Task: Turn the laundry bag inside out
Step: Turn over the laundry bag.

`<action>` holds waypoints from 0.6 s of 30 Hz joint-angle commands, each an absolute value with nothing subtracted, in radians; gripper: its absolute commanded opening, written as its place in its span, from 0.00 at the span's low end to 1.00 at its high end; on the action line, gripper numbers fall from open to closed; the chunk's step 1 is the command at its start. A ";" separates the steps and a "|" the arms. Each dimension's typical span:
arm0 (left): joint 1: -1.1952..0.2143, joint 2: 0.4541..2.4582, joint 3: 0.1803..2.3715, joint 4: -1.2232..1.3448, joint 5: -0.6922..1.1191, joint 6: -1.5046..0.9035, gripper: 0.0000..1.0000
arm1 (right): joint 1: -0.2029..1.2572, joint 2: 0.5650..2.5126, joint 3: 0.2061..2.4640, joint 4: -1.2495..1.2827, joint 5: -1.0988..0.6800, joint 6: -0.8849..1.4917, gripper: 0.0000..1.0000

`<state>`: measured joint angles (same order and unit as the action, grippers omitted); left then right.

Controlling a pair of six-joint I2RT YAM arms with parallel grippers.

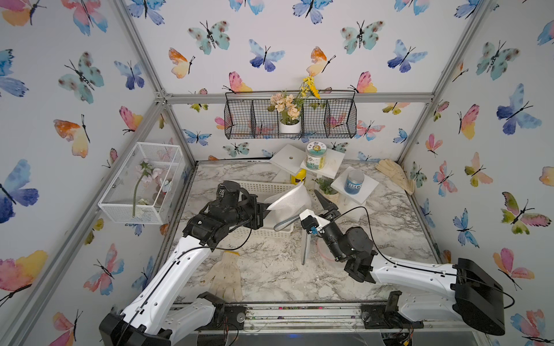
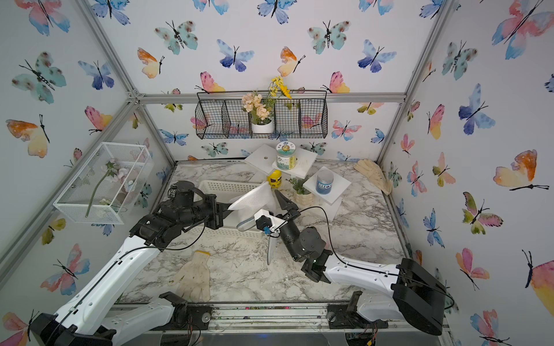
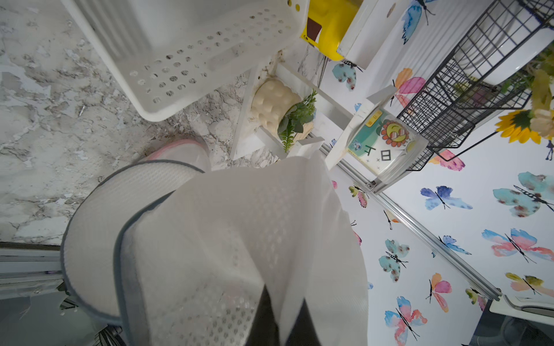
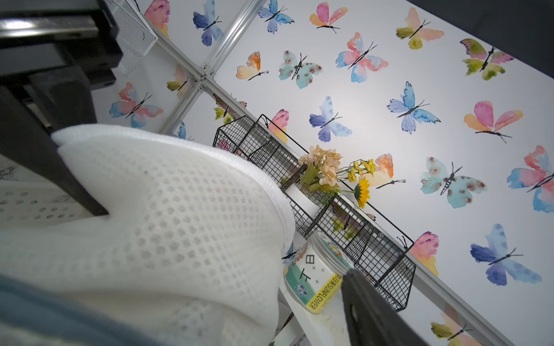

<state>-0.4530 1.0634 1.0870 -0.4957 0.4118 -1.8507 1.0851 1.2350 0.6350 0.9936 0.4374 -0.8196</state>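
Progress seems only partial: the laundry bag (image 1: pixel 287 200) hangs folded in the air above the white basket (image 1: pixel 263 187), with its grey-edged mouth low, and much of it probably must yet be pulled through. The left gripper (image 1: pixel 266 207) is closed tight on the mesh. The right gripper (image 1: pixel 308 205) stands with its jaws apart against the bag and grips nothing that I can see.

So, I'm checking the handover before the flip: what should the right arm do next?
Probably close the right gripper on the laundry bag: the left gripper pinches it up over the basket, and mesh seems to lie between the right fingers, which stand open.
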 commanded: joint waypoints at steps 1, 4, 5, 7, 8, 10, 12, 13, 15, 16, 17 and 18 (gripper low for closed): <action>-0.453 1.081 1.139 -0.618 0.336 -1.690 0.00 | 1.085 1.183 0.684 0.851 0.365 -0.779 0.63; -0.455 1.113 1.199 -0.698 0.311 -1.581 0.00 | 1.084 1.164 0.713 0.736 0.318 -0.763 0.61; -0.454 1.122 1.211 -0.711 0.307 -1.551 0.00 | 1.084 1.164 0.723 0.703 0.302 -0.757 0.61; -0.454 1.140 1.238 -0.747 0.300 -1.487 0.00 | 1.083 1.167 0.753 0.636 0.267 -0.747 0.61; -0.454 1.145 1.249 -0.765 0.293 -1.455 0.00 | 1.083 1.166 0.764 0.612 0.255 -0.743 0.61; -0.455 1.155 1.274 -0.811 0.273 -1.393 0.00 | 1.080 1.167 0.790 0.556 0.230 -0.739 0.61; -0.455 1.158 1.281 -0.824 0.265 -1.341 0.00 | 1.071 1.173 0.813 0.500 0.202 -0.728 0.61; -0.454 1.161 1.281 -0.825 0.263 -1.308 0.00 | 1.064 1.177 0.825 0.468 0.178 -0.716 0.60; -0.454 1.172 1.289 -0.844 0.253 -1.253 0.00 | 1.053 1.188 0.838 0.428 0.137 -0.695 0.60; -0.455 1.180 1.294 -0.856 0.251 -1.227 0.00 | 1.048 1.190 0.842 0.417 0.124 -0.688 0.59; -0.454 1.188 1.302 -0.870 0.246 -1.200 0.00 | 1.044 1.194 0.846 0.405 0.110 -0.680 0.59; -0.455 1.194 1.312 -0.882 0.243 -1.169 0.00 | 1.037 1.197 0.853 0.390 0.098 -0.673 0.58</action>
<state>-0.4530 1.1721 1.2835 -0.8062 0.2913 -1.3193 1.0508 1.1854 0.8165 0.4690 0.1833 -0.7235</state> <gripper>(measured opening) 0.054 0.587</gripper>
